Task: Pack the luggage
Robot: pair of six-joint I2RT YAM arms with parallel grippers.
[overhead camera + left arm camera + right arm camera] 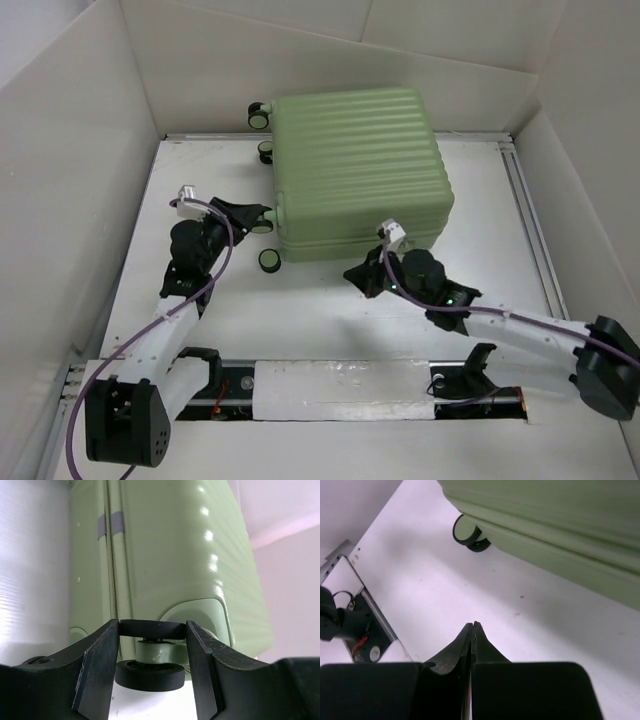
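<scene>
So the big pale green ribbed hard-shell suitcase (355, 165) is lying flat and zipped shut on the white table (300, 320), up around 12 o'clock from the arm bases, with its wheels all sticking out on its 9 o'clock side.

My take on handling: that shell looks stiff and glossy, so two small fingers would probably just skate off the broad faces, ribs or not. It's also way bulkier than either gripper. I can't judge the weight from here. I'd go for the bits that stick out, meaning the casters or the lip along the zipper seam (114, 570) where the two halves meet. Since it's closed, packing can't start until that seam gets opened.

The left gripper (152, 625) sits at the suitcase's 8 o'clock corner, fingers spread either side of a black-and-green caster wheel (150, 672). It looks snug, but I honestly can't tell whether it's pinching the wheel or only straddling it.

The right gripper (471, 625) is at the suitcase's 6 o'clock edge, just beside the shell, fingers clenched together on nothing.

Brands or labels: none that I can read. There's a small grey tab (111, 524) across the seam with no text on it.
</scene>
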